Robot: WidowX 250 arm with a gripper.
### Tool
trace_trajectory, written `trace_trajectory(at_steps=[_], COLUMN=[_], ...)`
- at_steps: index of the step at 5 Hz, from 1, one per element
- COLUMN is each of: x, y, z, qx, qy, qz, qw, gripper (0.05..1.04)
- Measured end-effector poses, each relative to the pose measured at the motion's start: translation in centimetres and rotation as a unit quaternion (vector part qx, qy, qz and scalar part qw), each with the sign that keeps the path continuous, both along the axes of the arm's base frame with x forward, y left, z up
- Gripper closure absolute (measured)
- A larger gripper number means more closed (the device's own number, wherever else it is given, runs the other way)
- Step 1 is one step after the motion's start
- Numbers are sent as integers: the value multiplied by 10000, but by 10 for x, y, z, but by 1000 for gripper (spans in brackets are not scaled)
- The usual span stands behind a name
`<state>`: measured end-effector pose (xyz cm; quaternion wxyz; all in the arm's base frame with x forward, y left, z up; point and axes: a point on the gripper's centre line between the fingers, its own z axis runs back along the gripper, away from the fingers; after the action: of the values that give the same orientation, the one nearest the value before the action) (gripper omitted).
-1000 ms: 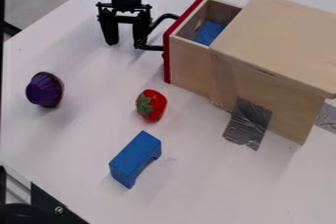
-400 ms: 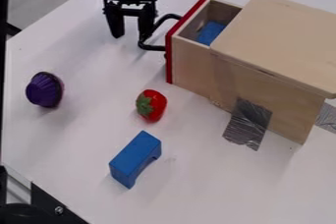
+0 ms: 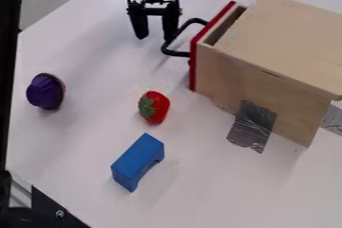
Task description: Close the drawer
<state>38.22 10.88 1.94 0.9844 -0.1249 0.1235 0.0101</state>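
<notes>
At the handle end of the wooden box [image 3: 290,34], the drawer [image 3: 205,74] sticks out slightly, its red front [image 3: 194,74] standing off the body with a slim gap above. Outside that front, the gripper [image 3: 155,38] hangs with its fingers spread, one of them just beside the black handle [image 3: 176,53] and perhaps touching it. Closing well likely means a slow, level push along the drawer's own line; pressing at one corner of the handle could twist it and make it bind. Best to ease off once the front seats. Compared with the earlier frames, the drawer sits deeper in the box, its top opening is narrower, and the gripper has travelled towards the box with it. The strawberry [image 3: 157,108] and blue block [image 3: 138,159] rest where they were on the worktop [image 3: 220,187], beside the box.
</notes>
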Motion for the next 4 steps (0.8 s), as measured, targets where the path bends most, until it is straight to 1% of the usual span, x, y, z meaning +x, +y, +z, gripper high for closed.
trace_trajectory(at_steps=[1,3,4], x=[1,-10,-14], y=[-4,-8,-12], z=[1,-10,-10], qx=[-51,-138,-188], qy=[-21,163,167], qz=[-27,-41,-44], qw=[10000,9998,9997], gripper=[85,85,86])
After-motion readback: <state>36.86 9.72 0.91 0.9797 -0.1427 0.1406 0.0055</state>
